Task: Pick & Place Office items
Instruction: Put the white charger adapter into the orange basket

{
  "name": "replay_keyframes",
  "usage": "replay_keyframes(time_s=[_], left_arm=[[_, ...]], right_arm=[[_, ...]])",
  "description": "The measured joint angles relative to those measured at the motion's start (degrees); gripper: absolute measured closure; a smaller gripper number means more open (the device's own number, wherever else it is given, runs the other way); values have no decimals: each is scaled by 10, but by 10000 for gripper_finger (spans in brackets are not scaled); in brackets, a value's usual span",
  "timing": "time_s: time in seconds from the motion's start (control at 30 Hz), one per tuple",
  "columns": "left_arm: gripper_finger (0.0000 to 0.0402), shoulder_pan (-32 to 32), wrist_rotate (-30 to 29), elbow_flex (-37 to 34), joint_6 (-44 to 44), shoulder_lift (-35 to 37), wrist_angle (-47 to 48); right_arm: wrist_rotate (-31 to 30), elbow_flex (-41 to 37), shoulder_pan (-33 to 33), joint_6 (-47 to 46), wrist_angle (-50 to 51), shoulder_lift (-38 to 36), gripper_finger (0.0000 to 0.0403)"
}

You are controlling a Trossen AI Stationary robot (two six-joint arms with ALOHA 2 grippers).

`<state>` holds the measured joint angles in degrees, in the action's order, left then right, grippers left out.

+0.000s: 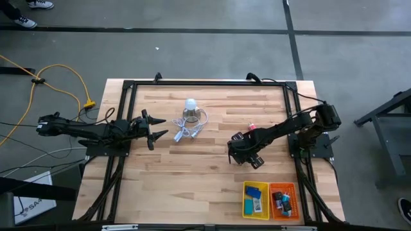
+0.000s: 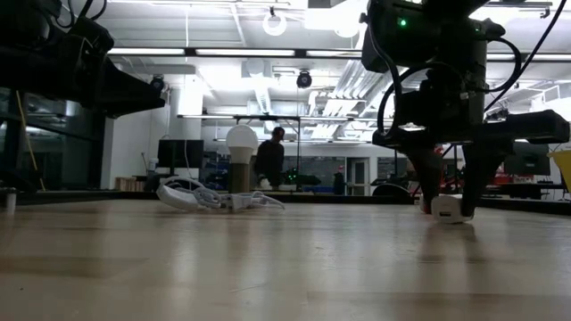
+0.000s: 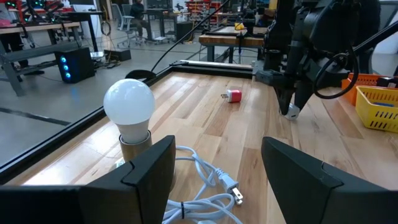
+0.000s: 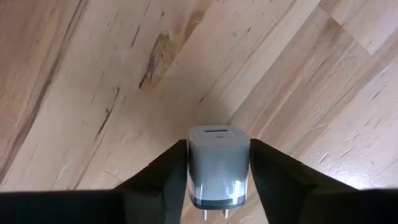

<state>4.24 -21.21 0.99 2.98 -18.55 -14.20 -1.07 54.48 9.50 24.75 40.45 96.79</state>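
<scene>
A small white charger cube (image 4: 217, 165) with two metal prongs lies on the wooden table, right of the middle. My right gripper (image 4: 217, 155) points down over it, shut on it; the low view shows the cube (image 2: 446, 210) low between the fingers. A pink cube (image 1: 252, 127) lies on the table just beyond the right arm. At the table's left edge my left gripper (image 1: 157, 128) waits open and level, holding nothing, facing a white bulb (image 3: 129, 106) with a looped white cord (image 3: 205, 186). My right gripper pinches the white cube's two opposite side faces (image 4: 191, 168) between its two fingers (image 4: 165, 177). The fingers come from above, pointing down. The cube lies flat, its socket end (image 4: 214, 132) one way and its prongs (image 4: 214, 213) the other. Its underside seems to rest on the table.
A yellow mesh tray (image 1: 246, 200) and an orange mesh tray (image 1: 295, 200) with small items stand at the near right corner. The bulb (image 1: 190, 106) and its cord (image 1: 186, 131) lie left of the middle. A black frame (image 1: 205, 83) runs round the table.
</scene>
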Motion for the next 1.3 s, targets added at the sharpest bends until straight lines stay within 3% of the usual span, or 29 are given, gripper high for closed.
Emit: replay_keyframes(time_s=[0.23,0.57,0.93,1.3], left_arm=[[171,0,0,0,0,0,0],[171,0,0,0,0,0,0],[171,0,0,0,0,0,0],[171,0,0,0,0,0,0]], right_arm=[[1,0,0,0,0,0,285],[0,0,0,0,1,-5,288],[-6,37,0,-1,18,-58,289],[-55,91,19,-53,46,-76,289]])
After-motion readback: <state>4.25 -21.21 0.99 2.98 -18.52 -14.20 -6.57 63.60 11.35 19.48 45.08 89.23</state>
